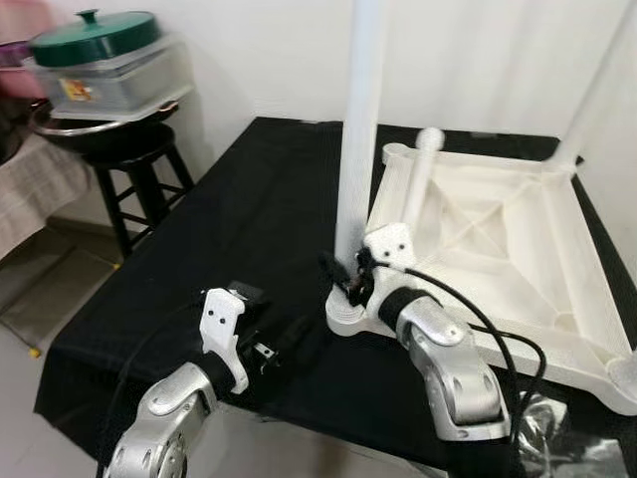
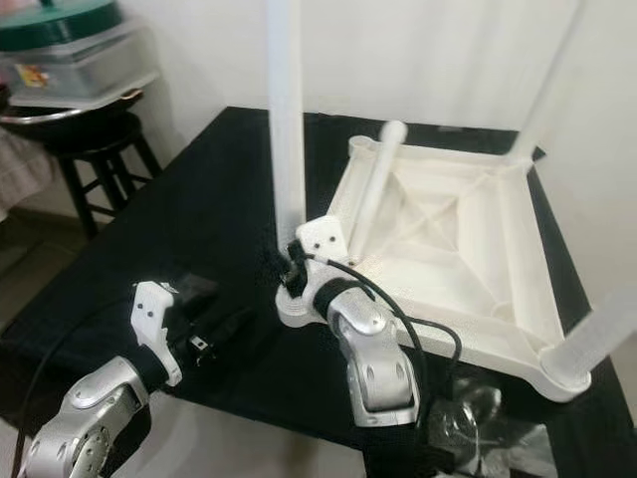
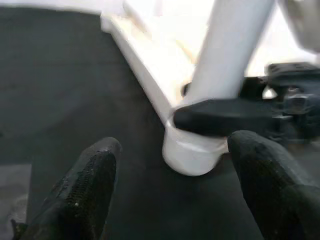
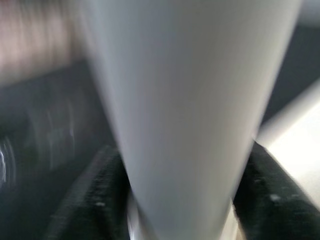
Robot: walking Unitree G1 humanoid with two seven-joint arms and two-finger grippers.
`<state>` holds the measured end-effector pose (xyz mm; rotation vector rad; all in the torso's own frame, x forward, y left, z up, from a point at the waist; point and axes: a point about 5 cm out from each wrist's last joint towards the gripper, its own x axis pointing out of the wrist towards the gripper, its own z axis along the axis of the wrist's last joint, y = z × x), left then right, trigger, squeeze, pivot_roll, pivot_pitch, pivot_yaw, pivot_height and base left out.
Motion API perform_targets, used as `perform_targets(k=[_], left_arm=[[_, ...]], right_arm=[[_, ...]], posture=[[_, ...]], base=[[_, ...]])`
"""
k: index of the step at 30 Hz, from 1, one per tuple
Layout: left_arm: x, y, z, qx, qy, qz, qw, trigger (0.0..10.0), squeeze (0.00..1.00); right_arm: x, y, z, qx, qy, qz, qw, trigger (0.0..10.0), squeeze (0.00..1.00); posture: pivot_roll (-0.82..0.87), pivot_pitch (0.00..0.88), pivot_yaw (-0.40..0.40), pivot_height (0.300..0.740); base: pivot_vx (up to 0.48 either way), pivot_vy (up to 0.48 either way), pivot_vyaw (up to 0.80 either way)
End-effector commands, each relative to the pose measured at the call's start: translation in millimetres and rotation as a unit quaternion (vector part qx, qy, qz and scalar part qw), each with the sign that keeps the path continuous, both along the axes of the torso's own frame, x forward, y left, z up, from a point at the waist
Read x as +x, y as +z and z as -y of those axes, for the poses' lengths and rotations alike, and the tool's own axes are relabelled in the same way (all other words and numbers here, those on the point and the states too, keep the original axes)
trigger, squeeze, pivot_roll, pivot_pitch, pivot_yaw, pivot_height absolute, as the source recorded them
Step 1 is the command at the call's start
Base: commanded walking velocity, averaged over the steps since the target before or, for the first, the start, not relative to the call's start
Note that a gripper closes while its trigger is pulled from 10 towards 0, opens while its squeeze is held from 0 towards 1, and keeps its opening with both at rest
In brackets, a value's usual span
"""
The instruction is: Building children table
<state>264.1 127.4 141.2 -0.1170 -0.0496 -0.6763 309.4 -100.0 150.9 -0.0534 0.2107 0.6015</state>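
A white children's table top [image 1: 498, 239] lies upside down on the black-covered table [image 1: 249, 209]. A white leg [image 1: 358, 129] stands upright in its near left corner socket [image 3: 192, 152]. My right gripper [image 1: 348, 274] is shut on that leg's base, with a black finger [image 4: 95, 200] on each side of the leg [image 4: 190, 100]. My left gripper [image 3: 175, 145] is open, low over the cloth just left of that corner and touching nothing. A loose leg [image 2: 373, 189] leans inside the top toward the far left corner. More legs stand upright at the right corners [image 2: 597, 339].
A black stool [image 1: 139, 169] at the far left carries a pan and a clear container with a green lid [image 1: 95, 40]. A white wall runs behind the table. Crumpled clear plastic [image 1: 557, 438] lies at the near right edge. Bare black cloth spreads left of the table top.
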Motion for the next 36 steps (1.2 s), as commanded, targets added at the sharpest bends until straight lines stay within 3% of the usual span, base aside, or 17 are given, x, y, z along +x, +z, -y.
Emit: perform_targets(k=[1,4,5,6,7,10,18,19,20,25,27,31,32,36], left_arm=[[-0.9,-3,-2.5,0.007,0.004,-0.011,1.0,10.0,0.0],[0.6,-4,-1.3,0.007,0.005,-0.014,1.0,10.0,0.0],[1.1,-4,-0.6,0.007,0.004,-0.014,1.0,10.0,0.0],[1.1,-4,-0.6,0.007,0.004,-0.014,1.0,10.0,0.0],[1.7,-5,0.1,0.007,0.003,-0.015,1.0,10.0,0.0],[2.0,-6,0.8,0.011,0.005,-0.016,1.0,10.0,0.0],[1.7,-7,0.4,0.012,0.007,-0.016,1.0,10.0,0.0],[1.6,-7,0.1,0.013,0.009,-0.017,1.0,10.0,0.0],[1.4,-8,-0.2,0.013,0.01,-0.017,1.0,10.0,0.0],[1.2,-9,-0.1,0.013,0.01,-0.018,1.0,10.0,0.0],[0.7,-10,2.4,0.011,0.008,-0.02,1.0,10.0,0.0],[0.7,-10,3.4,0.01,0.007,-0.021,1.0,10.0,0.0],[0.6,-10,3.7,0.009,0.007,-0.021,1.0,10.0,0.0],[0.1,-9,6.0,0.005,0.007,-0.02,1.0,10.0,0.0]], right_arm=[[-2.3,-3,-7.4,0.01,0.031,-0.024,0.999,10.0,1.0],[1.9,36,-8.1,0.011,0.188,0.043,0.981,10.0,1.0],[5.1,42,-4.2,-0.005,0.212,0.058,0.975,10.0,0.8],[5.1,42,-4.2,-0.005,0.212,0.058,0.975,10.0,0.8],[10.2,45,0.2,-0.022,0.233,0.065,0.97,10.0,0.0],[39.2,71,11.7,-0.032,0.317,0.075,0.945,10.0,0.0],[44.8,77,9.6,-0.033,0.349,0.07,0.934,10.0,0.0],[47.1,80,8.0,-0.032,0.362,0.065,0.929,1.0,0.0],[49.0,82,7.6,-0.031,0.378,0.058,0.924,0.0,0.0],[51.1,82,9.4,-0.029,0.394,0.046,0.918,0.0,0.0],[52.0,68,20.4,-0.034,0.397,0.029,0.917,0.0,0.0],[50.4,62,24.6,-0.033,0.388,0.027,0.921,0.0,0.0],[49.1,59,26.3,-0.032,0.381,0.027,0.924,0.0,0.0],[22.9,22,29.2,-0.013,0.268,0.015,0.963,0.0,0.0]], posture=[[0.01,0.168,0.041,0.74],[0.01,0.159,0.029,0.74],[0.02,0.155,0.025,0.74],[0.02,0.155,0.025,0.74],[0.02,0.153,0.022,0.74],[0.04,0.142,0.009,0.74],[0.04,0.137,0.004,0.74],[0.05,0.132,0.001,0.74],[0.05,0.13,0.001,0.74],[0.05,0.125,-0.001,0.74],[0.04,0.12,-0.007,0.74],[0.03,0.121,-0.01,0.74],[0.03,0.123,-0.011,0.74],[0.01,0.133,-0.017,0.74]], base=[[0.0,0.0,0.0],[0.0,0.0,0.0],[0.0,0.0,0.0],[0.0,0.0,0.0],[0.0,0.0,0.0],[0.0,0.0,0.0],[0.0,0.0,0.0],[0.0,0.0,0.0],[0.0,0.0,0.0],[0.0,0.0,0.0],[0.0,0.0,0.0],[0.0,0.0,0.0],[0.0,0.0,0.0],[0.0,0.0,0.0]])
